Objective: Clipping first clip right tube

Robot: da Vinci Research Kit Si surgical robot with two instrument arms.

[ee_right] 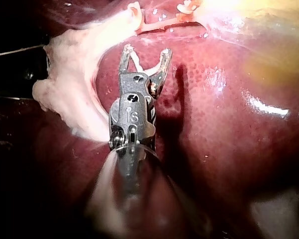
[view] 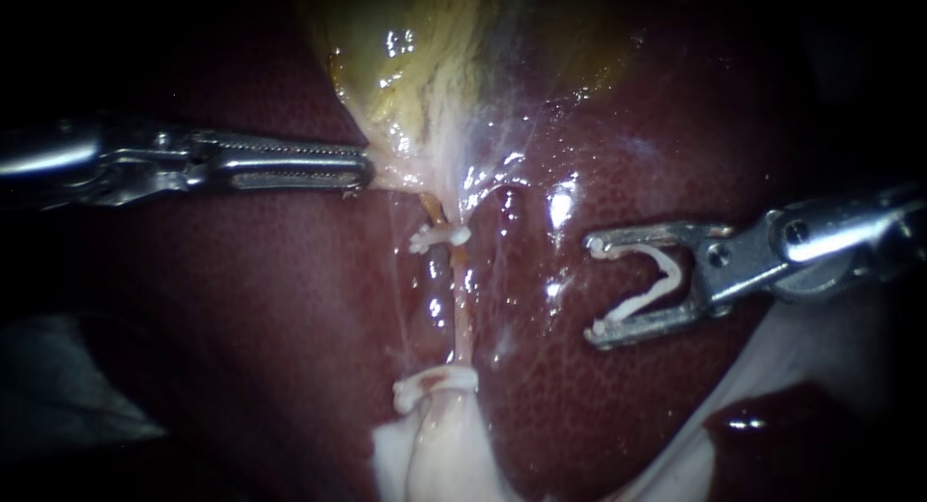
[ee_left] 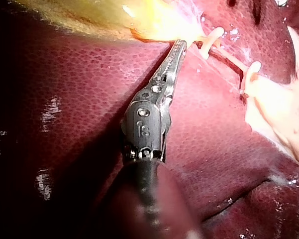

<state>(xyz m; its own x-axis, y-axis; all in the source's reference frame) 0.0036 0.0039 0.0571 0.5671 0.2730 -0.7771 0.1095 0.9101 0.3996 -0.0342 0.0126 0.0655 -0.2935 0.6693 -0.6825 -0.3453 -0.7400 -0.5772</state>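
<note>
Tube [view: 462,333] runs top to bottom at frame centre, over the liver [view: 270,319]; we cannot tell whether it is the right one. Two shut clips cross it: upper clip [view: 436,237] just below the gallbladder [view: 406,58], lower clip [view: 435,384] near the bottom edge. At centre right, apart from the tube, our right instrument [view: 599,292] carries an open clip [view: 645,288], each jaw touching one leg. At upper left, our left instrument [view: 363,170] has its jaws clamped on the gallbladder's pale foot.
</note>
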